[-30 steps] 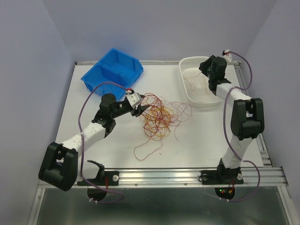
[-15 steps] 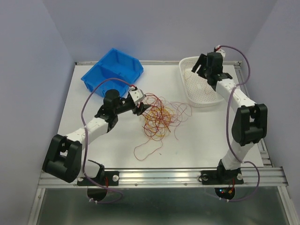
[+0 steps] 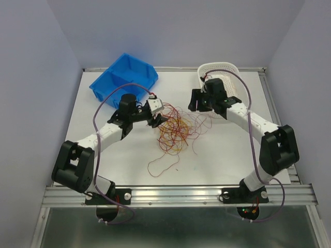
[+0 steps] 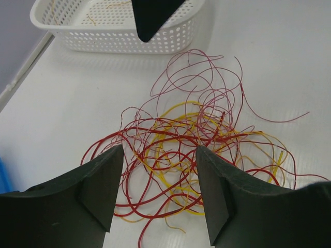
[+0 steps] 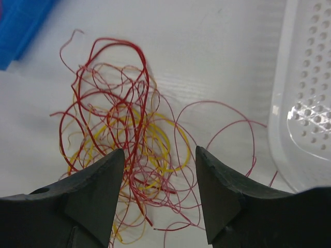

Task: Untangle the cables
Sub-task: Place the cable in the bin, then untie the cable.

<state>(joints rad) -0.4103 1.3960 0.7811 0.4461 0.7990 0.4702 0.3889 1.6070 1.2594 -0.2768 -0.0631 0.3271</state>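
Left claw (image 3: 156, 118) stands spread at the left edge of the cables (image 3: 178, 129) seen from above, right claw (image 3: 195, 105) just off their far-right side. There is one heap, one bin (image 3: 124, 80) and one basket (image 3: 227, 72). Left wrist: jaws wide apart, gripping nothing, red and yellow strands below. Right wrist: likewise parted and empty — strands too many to count.

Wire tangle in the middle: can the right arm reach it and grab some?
Probably yes. The right gripper hangs open right by the cables, and nothing stands between them. The white basket sits off to one side, not in the way.
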